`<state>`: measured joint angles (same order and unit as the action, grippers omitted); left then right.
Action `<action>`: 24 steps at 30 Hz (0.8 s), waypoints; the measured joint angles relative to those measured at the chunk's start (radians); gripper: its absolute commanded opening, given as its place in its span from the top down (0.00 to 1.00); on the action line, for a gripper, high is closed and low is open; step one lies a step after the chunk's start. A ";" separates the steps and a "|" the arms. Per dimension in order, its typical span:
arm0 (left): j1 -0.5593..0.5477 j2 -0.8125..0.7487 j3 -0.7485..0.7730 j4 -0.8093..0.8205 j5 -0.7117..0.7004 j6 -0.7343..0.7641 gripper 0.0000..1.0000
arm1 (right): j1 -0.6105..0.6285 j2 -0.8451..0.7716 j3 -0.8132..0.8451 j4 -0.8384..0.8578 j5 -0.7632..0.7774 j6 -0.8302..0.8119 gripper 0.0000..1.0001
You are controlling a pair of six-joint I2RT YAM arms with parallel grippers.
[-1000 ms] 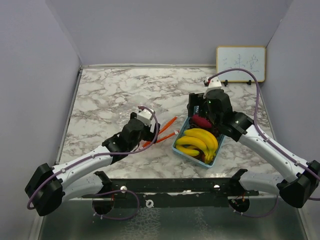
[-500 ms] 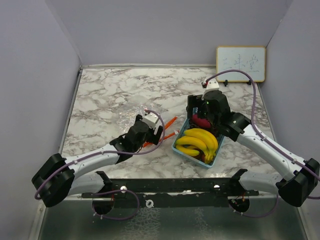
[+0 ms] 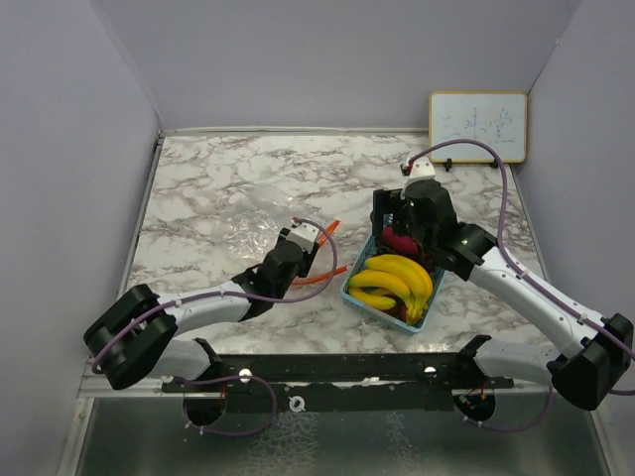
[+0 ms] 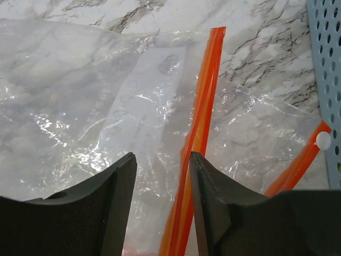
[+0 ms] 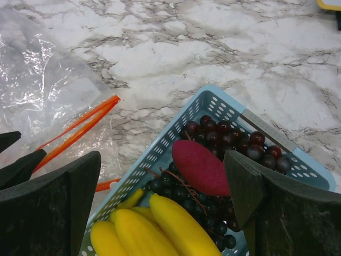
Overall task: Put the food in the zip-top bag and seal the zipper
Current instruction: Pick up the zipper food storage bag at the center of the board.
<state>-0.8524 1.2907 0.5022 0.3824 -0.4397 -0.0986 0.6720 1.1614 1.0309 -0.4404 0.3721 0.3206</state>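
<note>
Your left pincer (image 4: 162,160) sits low over the clear zip-top bag (image 4: 80,90), which lies flat on the marble table (image 4: 256,53). Its fingers stand partly apart. The bag's orange zipper strip (image 4: 205,106) runs up between them, close to the inner face of the finger on the right of the wrist view, with open space toward the other finger. Whether either finger touches the plastic cannot be told. Your right pincer (image 5: 162,160) hangs above the light blue basket (image 5: 213,101) with its fingers spread wide and nothing in them. Straight below it, between the two fingers and nearer the right one, the magenta oblong piece (image 5: 200,165) lies on top of the dark purple grapes (image 5: 229,136). The yellow bananas (image 5: 170,224) lie in the same basket, just on the near side of that pincer. The bag lies off to its left, beside the basket's edge.
</note>
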 measured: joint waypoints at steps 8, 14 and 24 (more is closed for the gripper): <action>0.000 0.076 -0.035 0.051 -0.041 0.010 1.00 | 0.000 -0.001 0.000 0.000 0.000 0.002 0.00; -0.001 -0.043 -0.040 0.011 -0.103 -0.023 1.00 | -0.002 -0.025 -0.003 0.000 -0.005 0.010 0.00; -0.001 -0.443 -0.031 -0.042 -0.058 -0.201 1.00 | -0.006 -0.076 -0.083 0.159 -0.291 -0.008 0.02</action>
<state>-0.8532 0.8478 0.4713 0.3408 -0.4976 -0.3000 0.6659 1.0851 0.9478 -0.2813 0.0814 0.3122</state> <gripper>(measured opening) 0.015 0.986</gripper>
